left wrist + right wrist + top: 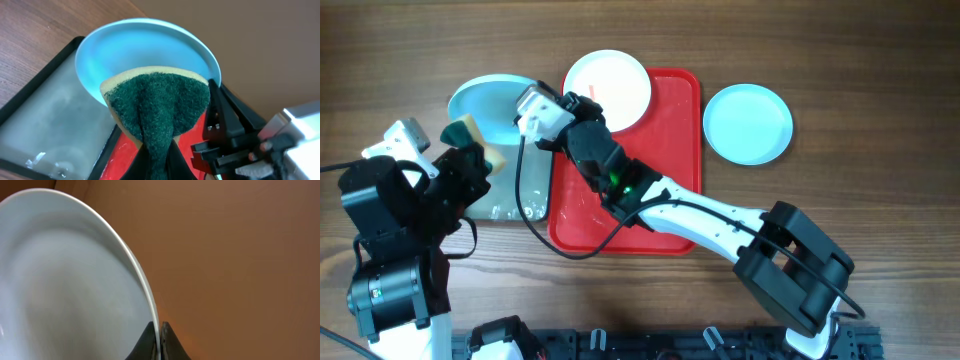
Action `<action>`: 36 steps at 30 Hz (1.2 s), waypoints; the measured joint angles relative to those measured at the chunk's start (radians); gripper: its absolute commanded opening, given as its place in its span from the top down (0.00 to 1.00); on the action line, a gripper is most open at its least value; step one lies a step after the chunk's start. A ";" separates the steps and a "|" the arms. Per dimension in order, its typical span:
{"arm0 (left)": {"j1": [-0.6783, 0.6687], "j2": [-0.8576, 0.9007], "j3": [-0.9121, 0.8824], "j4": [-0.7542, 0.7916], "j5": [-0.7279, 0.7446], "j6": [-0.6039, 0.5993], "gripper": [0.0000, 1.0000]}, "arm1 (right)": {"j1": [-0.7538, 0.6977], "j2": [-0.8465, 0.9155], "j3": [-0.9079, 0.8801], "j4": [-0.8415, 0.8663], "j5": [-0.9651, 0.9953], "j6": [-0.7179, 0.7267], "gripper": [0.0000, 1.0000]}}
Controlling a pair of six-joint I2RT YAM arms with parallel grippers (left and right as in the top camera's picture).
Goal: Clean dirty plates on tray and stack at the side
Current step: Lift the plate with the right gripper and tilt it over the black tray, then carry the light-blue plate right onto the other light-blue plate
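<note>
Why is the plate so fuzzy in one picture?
Right wrist: the held blue plate sits very near the lens, so it looks soft. Left wrist: the sponge is sharp; the grey tray has shiny glare. Overhead: even light, all clear.

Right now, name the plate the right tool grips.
The light blue plate over the grey tray; the white plate and other blue plate lie free.

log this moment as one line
left jaws shut on sponge | right jaws shut on blue plate rim | white plate on red tray
</note>
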State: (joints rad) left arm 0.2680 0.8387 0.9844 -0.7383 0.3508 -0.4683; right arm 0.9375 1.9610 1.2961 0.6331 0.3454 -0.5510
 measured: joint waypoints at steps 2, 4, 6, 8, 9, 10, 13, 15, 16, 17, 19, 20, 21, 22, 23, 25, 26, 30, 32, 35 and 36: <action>0.000 0.000 0.000 0.002 0.000 0.000 0.96 | 0.002 0.000 0.000 0.034 0.000 -0.077 0.96; 0.000 0.000 0.000 0.002 0.000 0.000 0.96 | 0.003 0.000 0.000 0.068 -0.005 -0.161 0.96; 0.000 0.000 0.000 0.002 0.000 0.000 0.96 | 0.003 0.000 0.000 0.080 -0.013 -0.219 0.96; 0.000 0.000 0.000 0.003 0.000 0.000 0.96 | 0.004 0.000 0.000 0.081 -0.024 -0.264 0.96; 0.000 0.000 0.000 0.003 0.000 0.000 0.96 | 0.005 0.000 0.000 0.079 -0.028 -0.276 0.96; 0.000 0.000 0.000 0.004 0.000 0.000 0.96 | 0.007 0.000 0.000 0.079 -0.031 -0.288 0.96; 0.000 0.000 0.000 0.005 0.000 0.000 0.96 | 0.014 0.000 0.000 0.058 -0.034 -0.230 0.96; 0.000 0.000 0.000 0.005 0.000 0.000 0.96 | 0.016 0.000 0.000 0.006 -0.038 -0.138 0.96; 0.000 0.000 0.000 0.005 0.000 0.000 0.96 | 0.015 0.000 0.000 -0.028 -0.039 -0.077 0.96; 0.000 0.000 0.000 0.005 0.000 0.000 0.96 | 0.014 0.000 0.000 -0.055 -0.041 -0.024 0.96; 0.000 0.000 0.000 0.005 0.000 0.000 0.96 | 0.008 0.000 0.000 -0.118 -0.057 0.102 0.96; 0.000 0.000 0.000 0.005 0.000 0.000 0.96 | 0.002 0.000 0.000 -0.147 -0.074 0.180 0.96; 0.000 0.000 0.000 0.005 0.000 0.000 0.96 | -0.004 0.000 0.000 -0.167 -0.094 0.236 0.96; 0.000 0.000 0.000 0.005 0.000 0.000 0.96 | -0.013 0.000 0.000 -0.184 -0.123 0.302 0.96; 0.000 0.000 0.000 0.005 0.000 0.000 0.96 | -0.024 0.000 0.000 -0.198 -0.155 0.366 0.96; 0.000 0.000 0.000 0.005 0.000 0.000 0.96 | -0.048 0.000 0.000 -0.222 -0.230 0.482 0.96; 0.000 0.000 0.000 0.005 0.000 0.000 0.96 | -0.061 0.000 0.000 -0.235 -0.269 0.536 0.96; 0.000 0.000 0.000 -0.001 0.000 0.000 0.96 | -0.131 0.000 0.000 -0.306 -0.425 0.709 0.96; 0.000 0.000 0.000 -0.002 0.000 0.000 0.96 | -0.187 0.000 0.001 -0.375 -0.512 0.785 0.96; 0.000 0.000 0.000 -0.002 0.000 0.000 0.96 | -0.275 -0.002 0.001 -0.480 -0.602 0.856 0.96; 0.000 0.000 0.000 -0.001 0.000 0.000 0.96 | -0.312 -0.005 0.001 -0.520 -0.631 0.873 0.96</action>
State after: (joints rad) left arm 0.2680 0.8387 0.9844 -0.7395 0.3508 -0.4683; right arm 0.6250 1.9560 1.2968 0.1127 -0.2852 0.3222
